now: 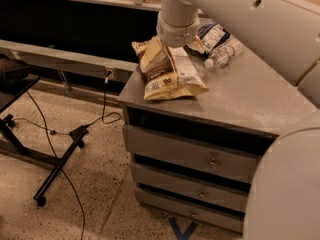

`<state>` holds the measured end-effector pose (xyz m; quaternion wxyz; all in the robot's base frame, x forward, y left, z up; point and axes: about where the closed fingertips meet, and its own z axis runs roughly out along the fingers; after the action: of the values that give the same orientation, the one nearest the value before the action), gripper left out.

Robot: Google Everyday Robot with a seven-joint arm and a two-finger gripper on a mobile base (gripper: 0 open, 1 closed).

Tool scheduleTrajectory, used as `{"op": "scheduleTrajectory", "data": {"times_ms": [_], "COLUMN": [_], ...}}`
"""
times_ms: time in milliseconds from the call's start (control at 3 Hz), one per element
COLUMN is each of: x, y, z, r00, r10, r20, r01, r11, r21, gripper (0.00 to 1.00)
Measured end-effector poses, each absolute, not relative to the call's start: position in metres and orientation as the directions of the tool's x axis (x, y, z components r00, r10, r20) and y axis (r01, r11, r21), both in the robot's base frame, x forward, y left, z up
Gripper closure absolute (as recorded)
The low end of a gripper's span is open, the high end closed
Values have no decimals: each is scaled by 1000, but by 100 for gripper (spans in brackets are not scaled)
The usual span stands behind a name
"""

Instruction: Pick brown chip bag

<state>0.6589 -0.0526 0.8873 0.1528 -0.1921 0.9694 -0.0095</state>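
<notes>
The brown chip bag (167,74) lies tilted near the front left corner of the grey cabinet top (250,96). Its brown panel with white lettering faces up and its edges are pale yellow. My gripper (172,40) comes down from the white arm onto the bag's upper end, at the back of the bag. The wrist covers that end of the bag.
A smaller dark blue-and-white bag (212,34) and a clear plastic bottle (222,54) lie behind the chip bag. Drawers (190,156) run below the top. A black wheeled stand (55,169) and cables (107,116) are on the floor at left. My arm fills the right side.
</notes>
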Motion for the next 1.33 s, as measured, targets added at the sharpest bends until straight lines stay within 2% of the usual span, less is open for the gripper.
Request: {"op": "scheduleTrajectory", "data": {"times_ms": [667,1000,1333], "x": [670,672,673], "y": [-52,-48,-46], "z": [852,833,830], "r00": [-949,-971,-972], "r10": [-226,-174,-173], "r20": [-218,-163,-161], "r01": [-204,-163,-164], "r11": [972,984,984], "r21": [-120,-77,-70], "gripper": [0,0,16]}}
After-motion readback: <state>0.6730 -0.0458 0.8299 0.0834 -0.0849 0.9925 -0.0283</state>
